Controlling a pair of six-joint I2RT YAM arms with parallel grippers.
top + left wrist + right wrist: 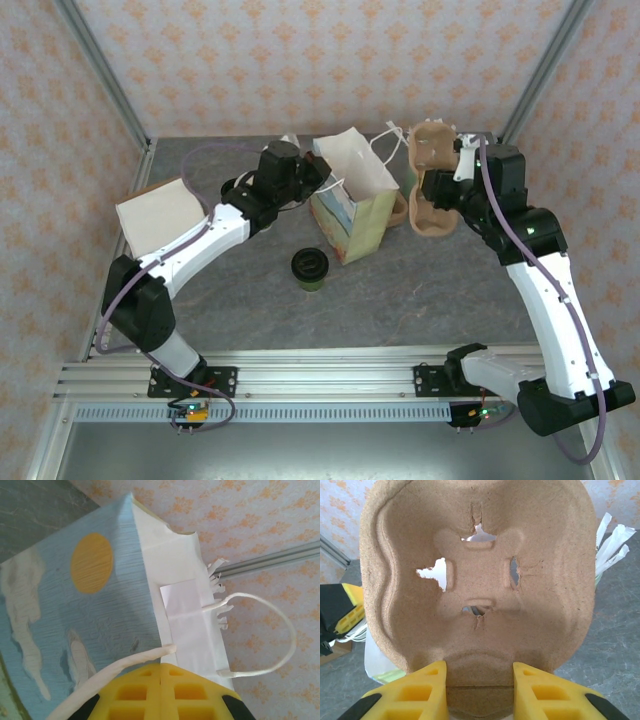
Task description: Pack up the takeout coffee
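Starting nearest the bases, we see the takeout coffee (310, 268) standing upright and lidded on the counter (430, 300), free of both arms and just in front of the paper bag (352, 215). The bag stands upright behind it, mouth up. The left jaws sit at the bag's left rim, pressed fully together; a white handle strand (125, 666) runs right into them and looks pinched, which we take as holding the mouth open. Farther right, the right jaws stand partly apart, clamped on the middle of a pulp cup carrier (480, 570), which is held up off the counter just beside the bag's right side. White wrapped sticks (612, 537) poke up behind the carrier. We judge the step in hand to be getting the carrier into the bag ahead of the cup. To do it well, we would hold the handle taut so the mouth gapes wide, turn the carrier level, bring it squarely over the opening, and lower it without catching the rim or tipping the bag toward the cup.
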